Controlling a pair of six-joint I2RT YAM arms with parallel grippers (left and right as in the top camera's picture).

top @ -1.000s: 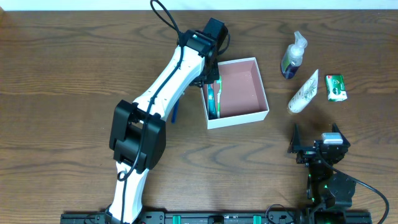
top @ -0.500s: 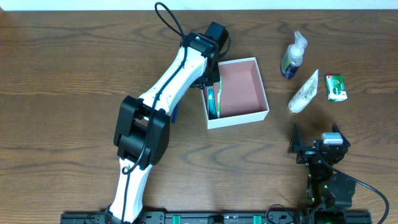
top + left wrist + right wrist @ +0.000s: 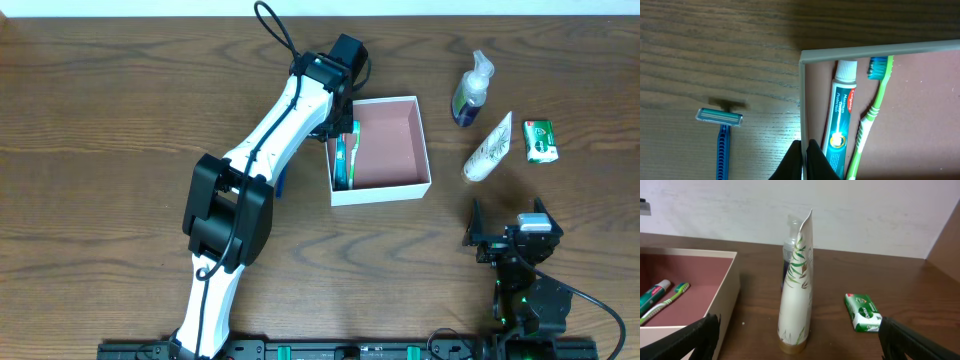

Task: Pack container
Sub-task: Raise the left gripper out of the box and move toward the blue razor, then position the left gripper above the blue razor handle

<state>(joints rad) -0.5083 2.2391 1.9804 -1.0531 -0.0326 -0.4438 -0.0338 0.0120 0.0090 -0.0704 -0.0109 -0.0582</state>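
Note:
The container (image 3: pixel 380 192), a shallow square box with white walls and a pink inside, sits at the table's middle. A toothpaste tube (image 3: pixel 840 120) and a green toothbrush (image 3: pixel 875 105) lie along its left side. My left gripper (image 3: pixel 334 130) is shut on the container's left wall (image 3: pixel 801 100), one finger inside and one outside (image 3: pixel 804 150). My right gripper (image 3: pixel 508 215) is open and empty near the front right, about a hand's width from the box. It faces the white leaf-print tube.
A blue razor (image 3: pixel 722 145) lies on the wood just left of the box, partly under my left arm (image 3: pixel 281 183). Right of the box are a white leaf-print tube (image 3: pixel 488 147), a pump bottle (image 3: pixel 470 90) and a green soap pack (image 3: pixel 540 140).
My left arm has shifted slightly and the container has turned a little with it, sitting squarer and a touch further left. The right arm has not moved.

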